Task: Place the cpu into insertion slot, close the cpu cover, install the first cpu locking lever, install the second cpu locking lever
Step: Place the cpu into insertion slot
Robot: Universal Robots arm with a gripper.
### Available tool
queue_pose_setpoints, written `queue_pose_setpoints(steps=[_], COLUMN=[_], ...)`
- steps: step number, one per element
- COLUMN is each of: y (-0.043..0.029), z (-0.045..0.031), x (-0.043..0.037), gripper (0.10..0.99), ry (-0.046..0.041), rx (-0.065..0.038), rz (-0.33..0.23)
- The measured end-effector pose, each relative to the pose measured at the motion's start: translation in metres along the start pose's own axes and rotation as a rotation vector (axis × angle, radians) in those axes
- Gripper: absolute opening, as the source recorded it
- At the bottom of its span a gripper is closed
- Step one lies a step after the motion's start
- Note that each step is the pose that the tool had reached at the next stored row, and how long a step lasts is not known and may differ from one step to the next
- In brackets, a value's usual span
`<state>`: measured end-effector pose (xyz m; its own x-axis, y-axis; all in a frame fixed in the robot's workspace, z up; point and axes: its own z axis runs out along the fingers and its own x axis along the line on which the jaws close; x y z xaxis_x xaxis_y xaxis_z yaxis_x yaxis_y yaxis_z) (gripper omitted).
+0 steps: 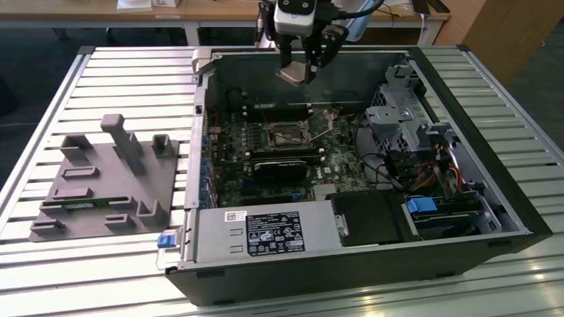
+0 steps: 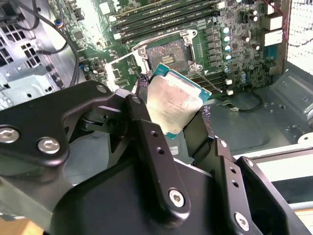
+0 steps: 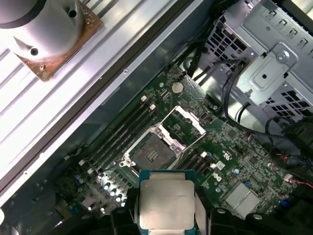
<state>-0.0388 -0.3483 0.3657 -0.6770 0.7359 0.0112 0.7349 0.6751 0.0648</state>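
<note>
- The cpu is pinched by two opposite edges between the black jaws, with its dull silver-grey top facing the cameras in both wrist views.
- In the exterior view the cpu hangs tilted in the air over the open computer case, near the case's far wall and well above the board.
- The insertion slot is uncovered on the green motherboard; its dark square centre with a silver metal rim shows in the second wrist view and in the exterior view too. The chip is well apart from it.
- The cpu cover, a thin silver frame with a square cut-out, is swung open and stands just beside the slot, hinged at one edge of it.
- Long narrow memory slots run along the other side of the socket.
- A perforated metal drive cage is fixed in the case beside the motherboard, with cables near it.
- A grey power supply with a label sits at the near end of the case.
- The case lies on its side on a slatted metal table.
- On the exterior view's left, a grey fixture with upright posts lies on the table, apart from the case.
</note>
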Motion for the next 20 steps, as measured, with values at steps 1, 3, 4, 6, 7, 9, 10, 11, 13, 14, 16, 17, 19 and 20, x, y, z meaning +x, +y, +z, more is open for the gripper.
queue_pose_setpoints(steps=[1,3,4,6,7,9,10,11,13,14,16,17,19,20], y=[0.0,0.0001,0.0002,0.0002,0.0002,0.0002,0.0002,0.0002,0.0002,0.0002,0.0001,0.0001,0.0,0.0], z=[0.0007,0.0014,0.0016,0.0019,0.0021,0.0026,0.0028,0.003,0.0035,0.0039,0.0048,0.0053,0.006,0.0064], x=[0.0001,0.0002,0.0003,0.0004,0.0004,0.0004,0.0004,0.0003,0.0003,0.0003,0.0003,0.0003,0.0003,0.0003], gripper=[0.537,0.537,0.537,0.537,0.537,0.537,0.537,0.537,0.537,0.537,0.537,0.537,0.537,0.537], ry=[-0.0012,-0.0031,-0.0042,-0.0048,-0.005,-0.0055,-0.006,-0.006,-0.0062,-0.0061,-0.0063,-0.0062,-0.0062,-0.0063], rx=[0.0,-0.001,-0.001,-0.001,-0.001,-0.001,0.0,0.0,0.0,0.0,0.0,0.0,0.0,0.0], rz=[0.02,0.049,0.066,0.074,0.078,0.083,0.084,0.085,0.085,0.085,0.085,0.085,0.085,0.086])
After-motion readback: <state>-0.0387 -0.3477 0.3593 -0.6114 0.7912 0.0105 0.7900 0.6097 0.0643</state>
